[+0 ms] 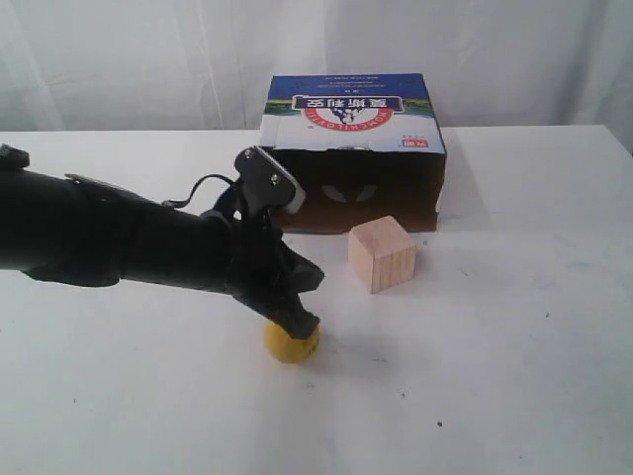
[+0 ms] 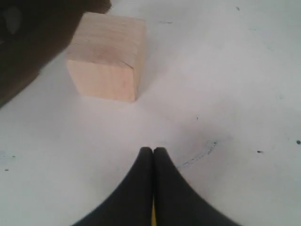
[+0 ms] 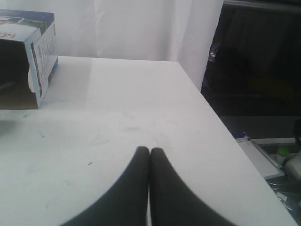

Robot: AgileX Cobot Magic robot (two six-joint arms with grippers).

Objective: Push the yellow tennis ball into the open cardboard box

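Observation:
The yellow tennis ball (image 1: 291, 342) lies on the white table, in front of and left of the wooden cube. My left gripper (image 1: 304, 323) is shut and its tips are in the air above the ball. In the left wrist view the shut left gripper (image 2: 153, 149) hides the ball except for a thin yellow sliver (image 2: 153, 217) between the fingers. The open cardboard box (image 1: 354, 163) stands at the back with its dark opening facing the front; its side shows as the box (image 3: 29, 56) in the right wrist view. My right gripper (image 3: 149, 150) is shut with nothing in it, over bare table.
A light wooden cube (image 1: 382, 253) stands just in front of the box's opening, to the right of the ball; it shows as the cube (image 2: 107, 62) ahead of the left fingers. The table's right edge (image 3: 221, 125) drops to a dark area with clutter.

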